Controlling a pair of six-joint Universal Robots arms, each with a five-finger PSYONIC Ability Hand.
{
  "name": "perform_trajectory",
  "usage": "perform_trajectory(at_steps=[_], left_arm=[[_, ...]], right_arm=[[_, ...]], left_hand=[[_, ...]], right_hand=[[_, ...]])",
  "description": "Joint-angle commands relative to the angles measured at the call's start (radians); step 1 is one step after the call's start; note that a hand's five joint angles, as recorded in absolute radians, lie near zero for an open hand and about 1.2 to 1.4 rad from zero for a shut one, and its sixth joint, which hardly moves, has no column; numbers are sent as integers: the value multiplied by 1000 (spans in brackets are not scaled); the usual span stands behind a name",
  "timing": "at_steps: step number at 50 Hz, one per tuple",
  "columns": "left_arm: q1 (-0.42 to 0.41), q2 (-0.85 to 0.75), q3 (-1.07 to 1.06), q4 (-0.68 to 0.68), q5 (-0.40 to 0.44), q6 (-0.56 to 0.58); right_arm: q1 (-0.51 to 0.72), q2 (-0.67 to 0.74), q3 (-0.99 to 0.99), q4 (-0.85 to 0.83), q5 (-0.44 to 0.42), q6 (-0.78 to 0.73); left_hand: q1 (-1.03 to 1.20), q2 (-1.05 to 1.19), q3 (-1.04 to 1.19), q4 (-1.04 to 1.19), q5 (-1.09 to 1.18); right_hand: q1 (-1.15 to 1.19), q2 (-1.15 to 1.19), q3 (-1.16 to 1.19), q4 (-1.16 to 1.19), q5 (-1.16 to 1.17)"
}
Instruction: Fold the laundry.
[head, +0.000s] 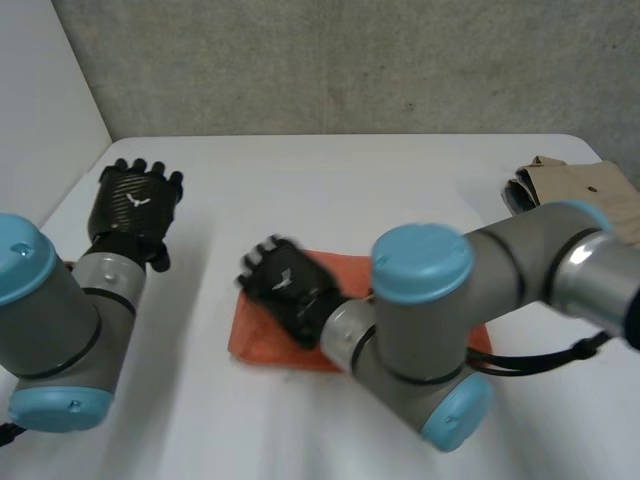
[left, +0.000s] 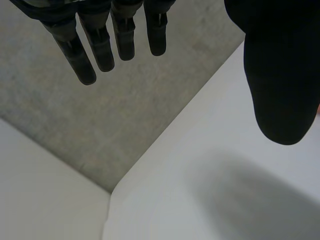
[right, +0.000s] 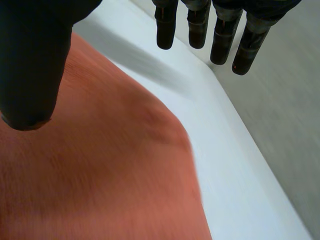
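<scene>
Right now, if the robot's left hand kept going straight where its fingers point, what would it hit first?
Likely nothing nearby: the left hand points over the white table toward its far edge, then the grey wall beyond; depth is unclear.

Surroundings: white tabletop (head: 330, 190), two walls, one tan garment.

The tabletop was plain white with a rounded far-right corner. Behind its far edge stood a grey, rough-looking wall (head: 350, 60), and a smooth white panel (head: 40, 90) closed off the left side; in the left wrist view the two met at the tabletop's far-left corner. A tan garment (head: 585, 190) lay bunched at the tabletop's right edge, near the far corner, with something dark (head: 520, 192) at its left end; what that was could not be told.
</scene>
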Motion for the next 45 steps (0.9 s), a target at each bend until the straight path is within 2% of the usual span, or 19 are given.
perform_trajectory(at_steps=[1, 5, 13, 16, 17, 20, 26, 30, 34, 40, 45], left_arm=[[-125, -6, 47, 4, 2, -2], [-211, -48, 94, 6, -4, 4], [-263, -98, 125, 6, -6, 4], [-263, -108, 125, 4, -7, 4], [-263, -116, 124, 3, -7, 4], [-263, -118, 121, 1, -12, 4], [-262, -101, 107, -3, -41, 4], [-257, -67, 104, -6, -45, 2], [-248, -32, 90, -11, -47, 2], [-213, 11, 67, -10, -50, 1], [-182, 14, 64, -8, -58, 1]], right_arm=[[-182, -194, 175, 53, 112, 245], [-329, -295, 382, 47, 54, 257], [-548, -329, 647, -35, -105, 225], [-581, -327, 686, -56, -126, 202], [-596, -327, 700, -71, -130, 179], [-621, -326, 715, -135, -123, 133], [-622, -375, 685, -214, -55, 40], [-550, -422, 599, -194, -14, -37], [-368, -401, 482, -151, -8, -82], [-111, -253, 314, -91, -18, -147], [40, -145, 232, -71, -31, -227]], left_hand=[[-19, -17, -18, -16, -9], [-19, -17, -18, -16, -9], [-16, -14, -15, -13, -6], [-16, -14, -15, -13, -6], [-16, -14, -15, -13, -6], [-16, -14, -15, -13, -6], [-16, -14, -15, -13, -6], [-16, -14, -15, -13, -6], [-19, -17, -18, -16, -9], [-19, -17, -18, -16, -9], [-19, -17, -18, -16, -9]], right_hand=[[-27, -45, -38, -58, -68], [-27, -45, -38, -58, -68], [11, -6, 0, -20, -29], [229, 211, 218, 198, 188], [561, 543, 550, 530, 520], [1158, 1141, 1147, 1127, 1118], [1195, 1177, 1183, 1164, 1154], [1195, 1177, 1183, 1164, 1154], [1195, 1177, 1183, 1164, 1154], [1195, 1177, 1183, 1164, 1154], [1195, 1177, 1183, 1164, 1154]])
